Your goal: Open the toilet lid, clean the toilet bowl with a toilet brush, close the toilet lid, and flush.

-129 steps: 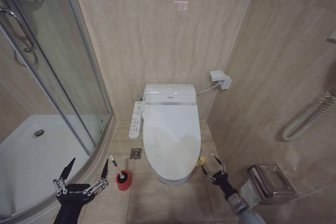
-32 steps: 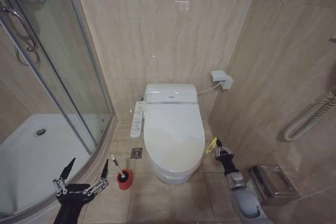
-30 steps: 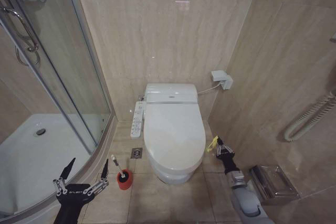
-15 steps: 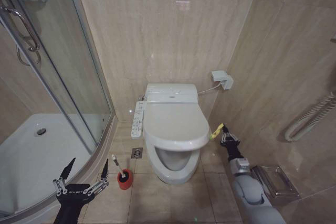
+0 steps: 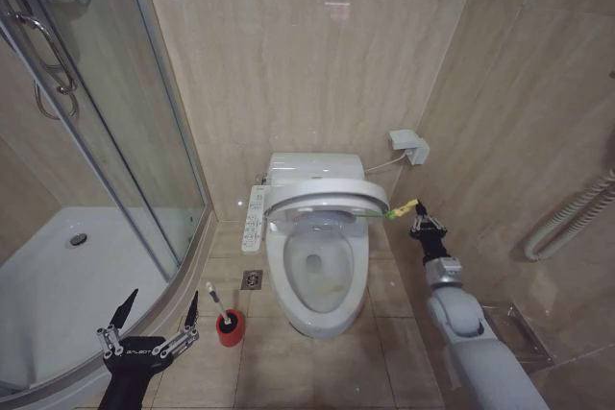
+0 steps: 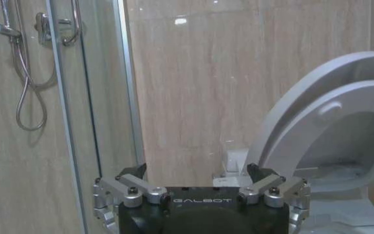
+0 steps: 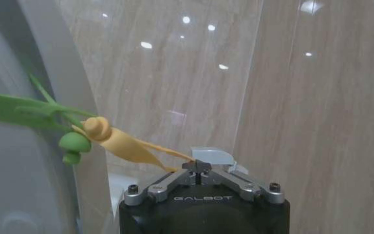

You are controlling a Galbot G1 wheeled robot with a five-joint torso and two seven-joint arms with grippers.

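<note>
From the head view, a small bathroom walled in beige marbled tile has a tiled floor, a glass shower enclosure with a white shower tray on the left, and a white ceramic toilet bowl against the back wall. The glossy white plastic toilet lid is lifted partway, hanging tilted above the open bowl. The right tool is stretched forward beside the toilet's right side, its fingers pinched together on the yellow-green strap loop fixed around the seat ring. The left tool hovers low at the lower left with its fingers spread wide and nothing between them, near the thin white-handled toilet brush standing in its small round red holder cup on the floor just left of the bowl. In the left wrist view, the left tool faces the tiled wall and shower glass, with the raised toilet lid off to one side. In the right wrist view, the right tool is closed on the end of the yellow-green strap loop, which runs taut to the seat ring.
</note>
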